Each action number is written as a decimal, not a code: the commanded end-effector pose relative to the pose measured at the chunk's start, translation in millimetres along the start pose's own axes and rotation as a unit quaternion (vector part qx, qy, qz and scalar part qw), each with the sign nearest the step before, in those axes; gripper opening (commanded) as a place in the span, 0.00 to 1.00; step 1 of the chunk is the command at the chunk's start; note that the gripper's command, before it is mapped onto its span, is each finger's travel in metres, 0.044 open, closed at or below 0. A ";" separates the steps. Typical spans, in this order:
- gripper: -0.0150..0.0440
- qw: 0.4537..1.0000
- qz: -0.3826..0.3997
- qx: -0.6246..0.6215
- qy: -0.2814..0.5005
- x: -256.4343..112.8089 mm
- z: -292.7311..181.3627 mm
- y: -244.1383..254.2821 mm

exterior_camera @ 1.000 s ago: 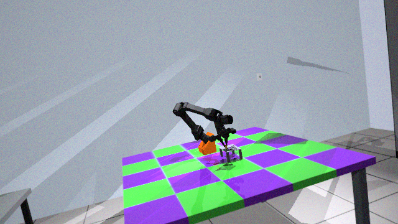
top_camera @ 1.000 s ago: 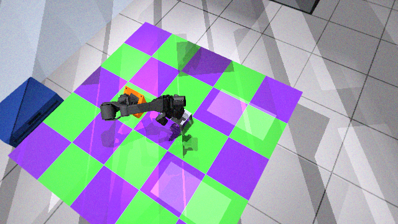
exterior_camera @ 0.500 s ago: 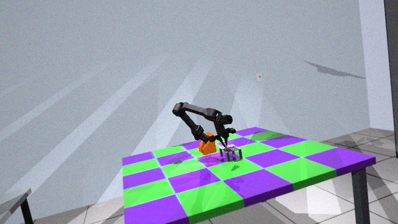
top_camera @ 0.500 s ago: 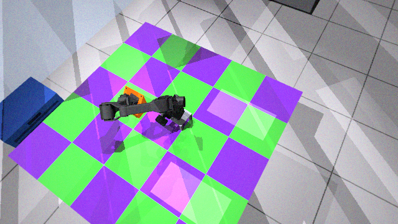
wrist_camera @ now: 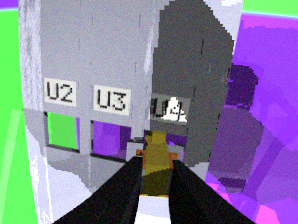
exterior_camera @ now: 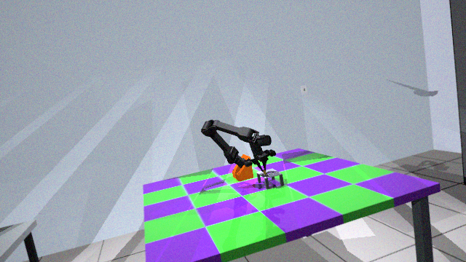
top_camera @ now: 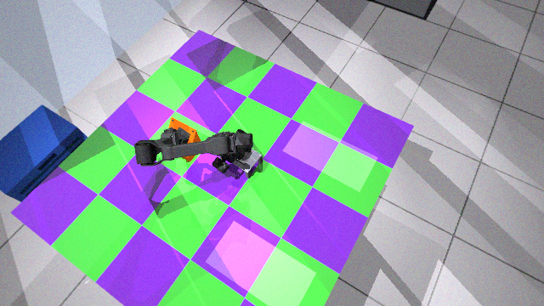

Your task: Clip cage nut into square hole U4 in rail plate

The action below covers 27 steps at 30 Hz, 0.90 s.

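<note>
Wrist view: tool (wrist_camera: 154,167) grips nut (wrist_camera: 156,155); U4's edge (wrist_camera: 177,138) shows just beyond.

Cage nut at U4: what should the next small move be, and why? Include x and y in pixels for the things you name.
Probably a slight lowering, fingers kept shut: the gripper (top_camera: 238,172) (exterior_camera: 265,172) (wrist_camera: 154,167) grips the brass-colored cage nut (wrist_camera: 156,172), which overlaps the U4 hole (wrist_camera: 176,139) in the wrist view; whether its wings have hooked isn't visible.

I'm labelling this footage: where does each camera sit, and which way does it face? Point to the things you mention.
Top: high overhead, looking down at the checkered table (top_camera: 272,212) (exterior_camera: 306,218); arm and gripper (top_camera: 240,170) (exterior_camera: 265,171) (wrist_camera: 154,167) show.
Exterior: off the table's side, facing the wall (exterior_camera: 109,54); whole arm shows.
Wrist: on the arm, looking past its black fingers at the rail plate (wrist_camera: 60,65) (exterior_camera: 274,172) (top_camera: 253,159).
Top and exterior share the orange base.
</note>
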State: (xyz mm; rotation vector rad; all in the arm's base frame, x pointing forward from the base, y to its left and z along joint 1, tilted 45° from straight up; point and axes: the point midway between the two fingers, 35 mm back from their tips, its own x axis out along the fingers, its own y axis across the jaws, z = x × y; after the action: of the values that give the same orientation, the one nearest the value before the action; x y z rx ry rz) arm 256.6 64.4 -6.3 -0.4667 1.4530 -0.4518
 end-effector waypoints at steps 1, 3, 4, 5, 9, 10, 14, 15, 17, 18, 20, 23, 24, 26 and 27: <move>0.32 1.000 0.006 0.000 -0.002 -1.4 0.7 0.0; 0.32 1.000 0.006 0.000 -0.002 -1.4 0.7 0.0; 0.32 1.000 0.006 0.000 -0.002 -1.4 0.7 0.0; 0.32 1.000 0.006 0.000 -0.002 -1.4 0.7 0.0; 0.32 1.000 0.006 0.000 -0.002 -1.2 0.7 -0.1; 0.32 1.000 0.007 0.000 -0.002 -1.2 0.7 -0.2; 0.32 1.000 0.011 0.000 -0.002 -1.0 0.7 -0.6; 0.32 1.000 0.012 0.000 -0.002 -1.0 0.7 -0.6; 0.32 1.000 0.012 0.000 -0.002 -1.0 0.7 -0.7; 0.32 1.000 0.013 0.000 -0.002 -1.0 0.7 -0.8; 0.32 1.000 0.015 0.000 -0.002 -0.9 0.7 -1.0; 0.32 1.000 0.019 0.000 -0.002 -0.9 0.8 -1.4; 0.32 1.000 0.021 0.000 -0.002 -0.9 0.8 -1.6; 0.32 1.000 0.023 0.000 -0.002 -0.8 0.8 -1.8; 0.32 1.000 0.023 0.000 -0.002 -0.8 0.8 -1.8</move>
State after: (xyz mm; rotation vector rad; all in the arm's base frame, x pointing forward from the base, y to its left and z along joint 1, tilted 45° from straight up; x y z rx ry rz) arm 256.7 62.6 -5.8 -0.4419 1.4591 -0.4244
